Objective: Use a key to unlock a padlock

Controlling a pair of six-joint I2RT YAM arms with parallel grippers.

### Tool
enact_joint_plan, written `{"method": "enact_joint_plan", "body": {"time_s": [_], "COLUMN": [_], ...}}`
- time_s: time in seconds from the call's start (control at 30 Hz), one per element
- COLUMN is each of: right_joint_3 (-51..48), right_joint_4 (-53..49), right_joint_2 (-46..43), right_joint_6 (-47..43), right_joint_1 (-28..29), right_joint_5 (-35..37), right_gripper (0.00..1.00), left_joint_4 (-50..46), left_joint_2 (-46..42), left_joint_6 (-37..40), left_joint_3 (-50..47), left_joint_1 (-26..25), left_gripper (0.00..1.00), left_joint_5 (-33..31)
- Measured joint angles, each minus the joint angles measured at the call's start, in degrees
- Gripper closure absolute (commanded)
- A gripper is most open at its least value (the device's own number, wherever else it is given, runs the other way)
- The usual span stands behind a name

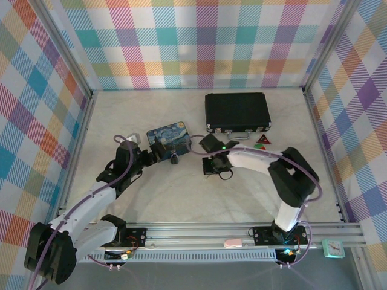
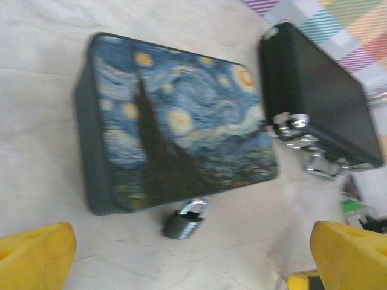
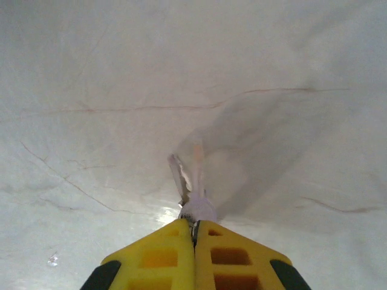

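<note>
grip on the key (image 3: 195, 184) is the thing to get right now. right fingers (image 3: 163, 260) are pressed together on its head, and the thin pale blade sticks out forward past the tips, over the bare tabletop (image 3: 91, 72). a second thin piece leans out beside the blade, too blurred to name. whether the key is already off the tabletop i cannot tell.

padlock (image 2: 184, 220) lies on its side apart from the key, just beside the front edge of the blue tin (image 2: 181, 139). its shackle is turned to the tin and its black body away from it; if shackle and tin touch, i cannot tell. left fingers (image 2: 36, 257) are wide apart and hold nothing, one on each side of the padlock in the wrist view.

to do this step well, i think the right arm should lift slowly and check that the blade does not swing, because such a small flat head turns easily. the blade is best kept in line with the fingers. the keyhole is probably in the end of the body that faces away from the tin, so the key should come from that side. the left fingers should first close on the body and steady it. otherwise the key may only push the little lock along the tabletop, against the tin or toward the black case (image 2: 320, 103).
</note>
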Motion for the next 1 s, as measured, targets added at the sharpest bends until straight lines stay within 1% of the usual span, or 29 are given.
{"method": "enact_joint_plan", "body": {"time_s": [0.2,0.3,0.4,0.5,0.67,0.83,0.9,1.0], "right_joint_3": [-8.9,-12.3,-14.0,-14.1,-17.4,-22.0,-23.3,-23.7], "right_joint_4": [9.6,14.4,18.1,20.7,27.5,34.2,37.0,38.4], "right_joint_2": [-13.3,-17.3,-18.9,-19.0,-20.5,-21.1,-21.5,-21.7], "right_joint_6": [5.5,8.9,11.4,12.6,13.2,13.4,13.3,13.3], "right_joint_1": [-6.4,-8.4,-9.1,-9.2,-9.3,-9.6,-9.7,-9.9], "right_joint_5": [-6.2,-8.2,-9.9,-11.3,-13.7,-16.5,-17.4,-18.0], "right_gripper": [1.0,1.0,1.0,1.0,1.0,1.0,1.0,1.0], "left_joint_4": [9.1,14.6,18.9,22.6,27.6,27.8,27.7,27.4], "left_joint_2": [4.8,9.3,14.5,19.1,23.3,24.8,25.0,25.4], "left_joint_6": [-8.0,-11.2,-14.0,-17.2,-23.6,-28.7,-29.6,-30.4], "left_joint_3": [0.2,0.2,1.2,3.1,4.8,5.8,6.2,7.5], "left_joint_1": [-8.0,-12.4,-15.3,-16.5,-18.4,-20.8,-21.6,-22.3], "left_gripper": [0.05,0.05,0.05,0.06,0.09,0.1,0.1,0.1], "left_joint_5": [0.8,0.3,0.3,0.3,-0.7,-3.1,-4.2,-5.0]}}
